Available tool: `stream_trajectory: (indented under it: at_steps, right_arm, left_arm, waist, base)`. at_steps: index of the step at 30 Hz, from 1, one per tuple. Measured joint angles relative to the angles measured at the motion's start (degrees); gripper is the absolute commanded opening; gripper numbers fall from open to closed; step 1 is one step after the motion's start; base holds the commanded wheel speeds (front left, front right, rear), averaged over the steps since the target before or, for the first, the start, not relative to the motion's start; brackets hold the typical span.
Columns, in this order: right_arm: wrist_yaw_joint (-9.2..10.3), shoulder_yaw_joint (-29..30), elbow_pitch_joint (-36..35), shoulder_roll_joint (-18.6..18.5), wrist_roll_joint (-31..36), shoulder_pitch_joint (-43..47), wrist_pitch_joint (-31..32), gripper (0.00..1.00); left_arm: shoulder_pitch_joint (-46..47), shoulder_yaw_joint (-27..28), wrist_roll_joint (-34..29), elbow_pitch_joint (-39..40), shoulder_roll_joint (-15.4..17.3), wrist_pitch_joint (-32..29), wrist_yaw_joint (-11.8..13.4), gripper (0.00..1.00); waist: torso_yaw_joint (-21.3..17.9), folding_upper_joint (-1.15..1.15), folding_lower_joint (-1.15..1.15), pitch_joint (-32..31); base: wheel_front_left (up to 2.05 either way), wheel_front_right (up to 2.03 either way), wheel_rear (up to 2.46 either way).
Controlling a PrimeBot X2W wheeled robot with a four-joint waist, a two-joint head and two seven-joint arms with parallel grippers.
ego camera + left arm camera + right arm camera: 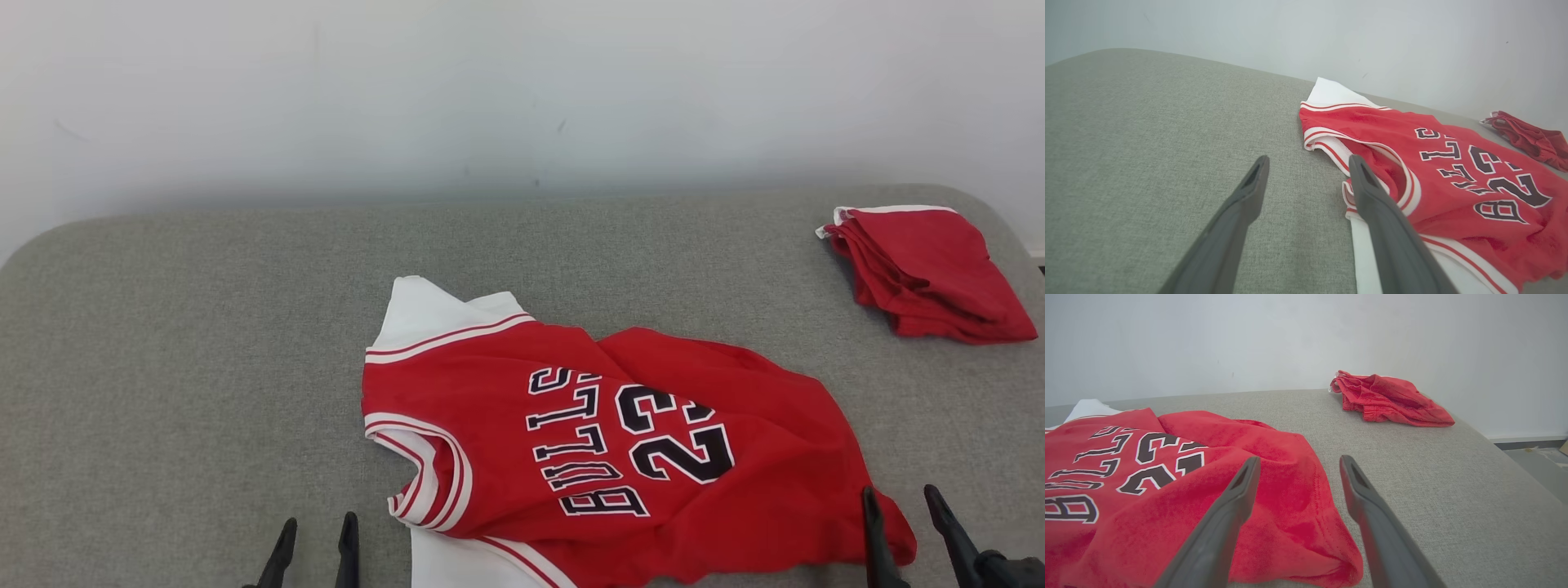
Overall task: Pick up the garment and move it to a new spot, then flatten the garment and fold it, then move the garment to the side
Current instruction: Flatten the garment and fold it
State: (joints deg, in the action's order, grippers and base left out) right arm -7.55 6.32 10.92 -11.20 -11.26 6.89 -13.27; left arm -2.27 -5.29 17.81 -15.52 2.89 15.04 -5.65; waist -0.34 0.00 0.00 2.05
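Has the left hand (pixel 320 523) spread wide and empty, one finger over bare grey bench (pixel 163 327), the other beside the white-trimmed neckline at the left end of the jersey (pixel 490 392). Has the right hand (pixel 899 492) spread wide too, pinching nothing, with the left finger over the jersey's red hem corner and the right finger over bare bench just beside it. Cannot tell whether either hand touches the cloth.

Finds the jersey lying between the two hands and reaching ahead of them, laid out on the bench but rumpled, with a raised fold ahead and to the left of the right hand. Shows it red with red-and-white striped trim, black white-edged "BULLS" and "23" turned sideways, and white cloth peeking out at the end ahead of the left hand and again just to that hand's right.

Shows a folded red garment (pixel 931 269) well ahead and to the right of the right hand, near the bench's far corner, apart from the jersey. Faces a pale wall (pixel 490 82) beyond the bench, with a strip of floor (pixel 1535 465) off to the right hand's right.
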Motion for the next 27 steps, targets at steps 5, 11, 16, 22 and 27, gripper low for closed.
stream_trajectory:
  at_steps: [5,11,16,22,27]
  right_arm:
    - [0.0,-0.24,2.21,0.36,0.46,0.46,-0.88,1.0]
    - [0.0,0.86,4.41,-1.14,1.64,1.96,-1.1,1.0]
    - [0.0,0.87,7.12,-2.15,2.37,2.87,-0.36,1.0]
    - [0.0,0.07,12.0,-4.17,2.21,2.26,-0.36,1.0]
    - [0.0,-1.57,16.03,-5.56,2.0,-0.36,-0.46,1.0]
  left_arm:
    - [-1.93,-1.26,-0.48,-0.9,0.0,0.0,-0.48,1.0]
    - [-5.83,-6.21,-2.53,-2.77,-0.02,0.0,-1.46,1.0]
    - [-7.26,-9.87,-3.58,-4.55,0.25,0.0,-1.78,1.0]
    - [-7.26,-14.8,-0.13,-6.72,2.2,0.0,-1.86,1.0]
    - [-6.69,-18.22,2.85,-8.28,4.02,0.0,-1.86,1.0]
  waist:
    - [0.23,0.0,0.0,-0.69]
    - [0.04,0.0,0.0,-1.89]
    - [-0.12,0.0,0.0,-2.09]
    - [-0.34,0.0,0.0,-1.72]
    - [-0.48,0.0,0.0,-1.29]
  base:
    - [0.0,0.0,0.0]
    - [0.0,0.0,0.0]
    - [0.0,0.0,0.0]
    - [0.0,0.0,0.0]
    - [0.0,0.0,0.0]
